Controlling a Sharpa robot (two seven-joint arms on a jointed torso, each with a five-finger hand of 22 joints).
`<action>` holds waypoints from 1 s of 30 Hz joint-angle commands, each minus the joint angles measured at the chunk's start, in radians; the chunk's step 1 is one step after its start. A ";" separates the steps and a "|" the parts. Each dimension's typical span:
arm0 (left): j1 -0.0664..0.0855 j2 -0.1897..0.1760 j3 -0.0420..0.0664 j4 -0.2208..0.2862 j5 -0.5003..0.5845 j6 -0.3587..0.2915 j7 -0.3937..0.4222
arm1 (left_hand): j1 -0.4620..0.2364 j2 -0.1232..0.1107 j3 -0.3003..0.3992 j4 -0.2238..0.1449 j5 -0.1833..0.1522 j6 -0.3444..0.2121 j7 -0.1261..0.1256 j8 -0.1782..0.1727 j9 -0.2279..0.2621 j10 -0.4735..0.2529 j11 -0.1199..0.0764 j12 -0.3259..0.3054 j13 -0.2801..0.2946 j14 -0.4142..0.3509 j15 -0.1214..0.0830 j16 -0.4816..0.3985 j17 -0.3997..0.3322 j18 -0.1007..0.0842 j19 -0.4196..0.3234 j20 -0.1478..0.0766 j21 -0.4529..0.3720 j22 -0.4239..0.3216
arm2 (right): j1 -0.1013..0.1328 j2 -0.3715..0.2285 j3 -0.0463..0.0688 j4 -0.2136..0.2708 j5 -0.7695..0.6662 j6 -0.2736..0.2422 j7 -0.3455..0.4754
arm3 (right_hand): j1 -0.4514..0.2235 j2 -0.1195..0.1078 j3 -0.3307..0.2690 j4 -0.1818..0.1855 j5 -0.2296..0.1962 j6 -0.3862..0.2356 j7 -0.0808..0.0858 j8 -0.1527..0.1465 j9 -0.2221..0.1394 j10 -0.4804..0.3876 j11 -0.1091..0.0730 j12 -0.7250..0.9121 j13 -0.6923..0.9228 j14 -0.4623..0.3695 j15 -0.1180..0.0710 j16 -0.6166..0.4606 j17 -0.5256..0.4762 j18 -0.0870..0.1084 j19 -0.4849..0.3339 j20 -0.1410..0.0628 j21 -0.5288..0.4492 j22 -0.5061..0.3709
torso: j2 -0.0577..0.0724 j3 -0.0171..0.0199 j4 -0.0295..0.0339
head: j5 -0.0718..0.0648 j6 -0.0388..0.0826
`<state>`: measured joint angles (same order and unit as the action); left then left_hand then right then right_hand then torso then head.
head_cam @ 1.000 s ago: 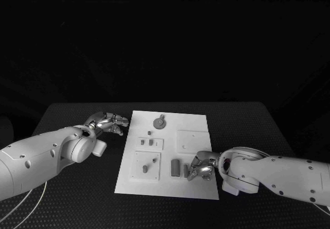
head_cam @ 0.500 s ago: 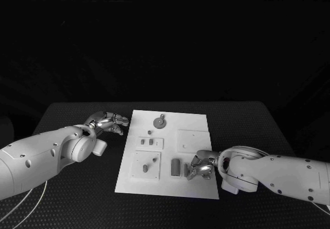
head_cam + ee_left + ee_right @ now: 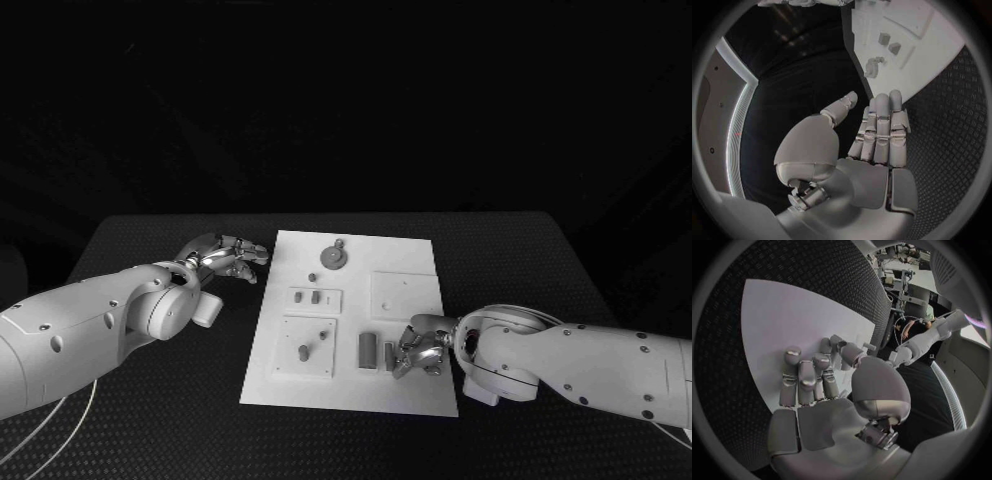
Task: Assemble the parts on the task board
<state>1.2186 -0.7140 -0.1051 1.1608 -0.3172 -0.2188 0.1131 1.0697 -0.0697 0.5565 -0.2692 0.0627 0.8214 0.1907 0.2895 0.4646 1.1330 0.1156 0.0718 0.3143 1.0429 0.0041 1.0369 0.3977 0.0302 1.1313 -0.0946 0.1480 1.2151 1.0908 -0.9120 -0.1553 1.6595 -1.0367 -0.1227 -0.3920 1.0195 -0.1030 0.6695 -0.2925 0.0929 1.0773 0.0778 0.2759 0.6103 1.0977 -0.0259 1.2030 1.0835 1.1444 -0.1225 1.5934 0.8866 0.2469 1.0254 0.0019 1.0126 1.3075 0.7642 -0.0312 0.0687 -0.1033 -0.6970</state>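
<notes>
A: Start with the task board (image 3: 411, 385), the white plate. Where does it sit against each hand?

B: Its near right part lies directly under the right hand (image 3: 418, 350). The left hand (image 3: 228, 254) hovers beside its far left corner, off the plate, fingers loosely together and nothing in them.

A: And the right hand's fingers?

B: Curled down over two bars lying flat, the wider one just beyond the fingertips, the thin one nearly under them. I cannot tell whether they pinch anything; the wrist view shows bent fingers on white plate but no clear part between them.

A: Other parts?

B: Farther from those fingers: a peg in a square plate (image 3: 306, 351), two small blocks (image 3: 306, 297), a round disc (image 3: 333, 258).

A: The risk?

B: I'd judge a blind pinch. Crowded fingers could knock the thin bar askew or push the wide one aside, since the two lie just beside each other.
</notes>
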 commanded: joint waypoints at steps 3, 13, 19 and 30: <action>0.001 0.000 0.000 0.002 0.005 0.013 0.005 | -0.008 0.003 0.003 0.005 0.006 0.001 0.005 0.006 -0.001 -0.005 -0.001 0.001 -0.001 0.006 0.000 -0.004 0.001 0.015 0.006 0.000 -0.006 0.002 | -0.003 -0.002 -0.002 -0.004 0.003 -0.001 -0.001 | -0.017 -0.050 -0.021 0.010 0.001 -0.001 0.005 -0.002 -0.002 -0.005 0.000 0.002 -0.001 -0.013 -0.002 0.000 -0.011 0.015 -0.002 0.003 -0.004 0.014 | 0.000 -0.0001 0.0003 | -0.001 0.000; 0.001 0.000 0.000 0.002 0.005 0.013 0.005 | -0.007 0.004 0.003 0.005 0.006 0.001 0.004 0.006 -0.001 -0.005 -0.001 0.001 -0.001 0.006 0.000 -0.004 0.002 0.015 0.006 0.000 -0.006 0.002 | -0.003 -0.007 -0.002 -0.002 0.040 0.006 0.028 | -0.131 -0.165 -0.044 0.120 -0.002 -0.030 0.016 -0.016 -0.011 -0.017 0.011 0.014 0.010 -0.020 0.007 0.002 -0.011 0.015 0.005 0.003 -0.011 0.010 | 0.000 -0.0006 0.0007 | -0.001 0.001; 0.001 0.000 0.000 0.001 0.005 0.013 0.005 | -0.007 0.004 0.004 0.005 0.006 0.002 0.004 0.007 -0.001 -0.005 -0.001 0.001 -0.001 0.006 0.000 -0.004 0.002 0.015 0.006 0.000 -0.006 0.002 | -0.003 -0.010 -0.002 -0.002 0.044 -0.001 0.031 | -0.143 -0.169 -0.054 0.129 -0.001 -0.033 0.017 -0.017 -0.011 -0.022 0.012 0.014 0.012 -0.027 0.007 0.001 -0.015 0.015 0.002 0.002 -0.012 0.010 | 0.000 -0.0002 0.0005 | 0.000 0.001; 0.001 0.000 0.000 0.002 0.005 0.014 0.005 | -0.007 0.004 0.004 0.005 0.006 0.002 0.004 0.007 -0.001 -0.005 -0.001 0.001 -0.001 0.006 0.000 -0.004 0.002 0.014 0.006 0.000 -0.007 0.003 | -0.003 -0.007 -0.001 -0.009 0.045 -0.004 0.030 | -0.135 -0.055 -0.074 0.126 -0.002 -0.026 0.013 -0.007 -0.006 -0.019 0.007 0.020 0.013 -0.019 0.004 0.006 0.000 0.015 -0.003 -0.003 -0.009 0.015 | 0.000 -0.0005 0.0003 | 0.000 0.000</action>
<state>1.2186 -0.7149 -0.1053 1.1605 -0.3172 -0.2181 0.1118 1.0697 -0.0697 0.5566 -0.2692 0.0627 0.8206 0.1898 0.2932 0.4647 1.1346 0.1140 0.0719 0.3143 1.0429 0.0041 1.0370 0.3984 0.0302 1.1311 -0.0943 0.1480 1.2165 1.0906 -0.9209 -0.1553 1.6544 -0.9958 -0.1266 -0.3674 0.8817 -0.1637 0.5948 -0.1625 0.0929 1.0633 0.0840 0.2648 0.6038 1.0808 -0.0125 1.2195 1.0959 1.1231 -0.1174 1.5934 0.8854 0.2469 1.0252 0.0017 1.0049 1.3075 0.7641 -0.0314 0.0692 -0.1029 -0.6956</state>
